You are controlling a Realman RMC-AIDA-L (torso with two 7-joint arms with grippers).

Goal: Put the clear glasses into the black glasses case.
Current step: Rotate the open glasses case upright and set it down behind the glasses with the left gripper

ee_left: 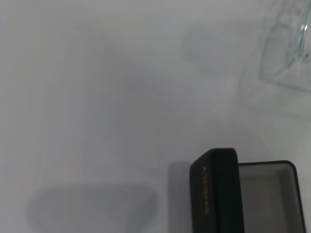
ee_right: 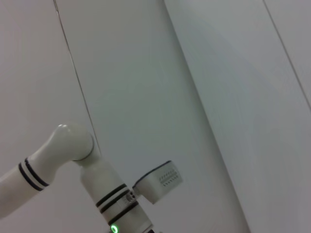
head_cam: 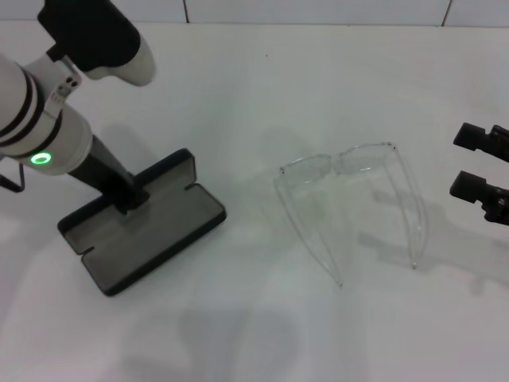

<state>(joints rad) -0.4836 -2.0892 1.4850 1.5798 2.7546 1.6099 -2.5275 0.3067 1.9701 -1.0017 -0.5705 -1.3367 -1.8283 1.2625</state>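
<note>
We have the black glasses case (head_cam: 143,227) open under our left claw (head_cam: 127,199) (grip unclear); the clear glasses (head_cam: 350,207) lie outside, right claw (head_cam: 479,163) wide.

White table (head_cam: 262,334) (glasses (head_cam: 350,199), case (head_cam: 147,227))

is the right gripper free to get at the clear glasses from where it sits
Probably yes: the right gripper sits open at the table's right edge, and only bare table lies between it and the clear glasses.
</note>
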